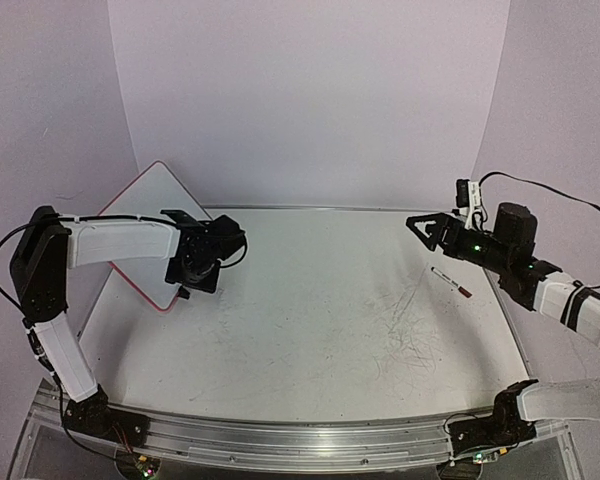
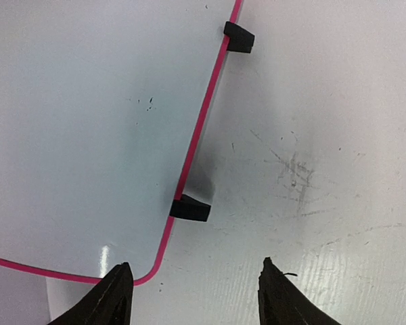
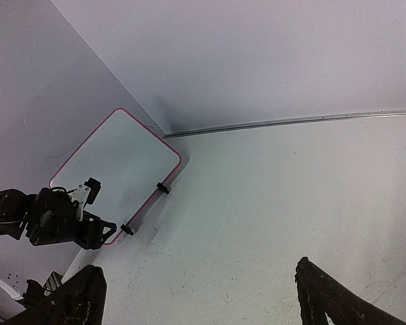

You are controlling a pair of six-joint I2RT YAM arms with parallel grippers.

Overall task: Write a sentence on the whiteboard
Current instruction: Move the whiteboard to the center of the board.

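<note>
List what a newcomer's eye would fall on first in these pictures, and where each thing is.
First comes the small blank whiteboard with a thin pink-red rim, leaning at the far left by the wall, with the left gripper open beside its edge with the black clip feet. Next is the thin white marker with a dark end, lying on the scuffed white table at the right, close to the open right gripper.

We look in on a robotics lab test cell: a left arm (image 1: 115, 240) and a right arm (image 1: 580, 305) bolted to an aluminium rail (image 1: 300, 440), a scuffed white table (image 1: 310, 340), and a plain pale backdrop (image 1: 310, 100).
</note>
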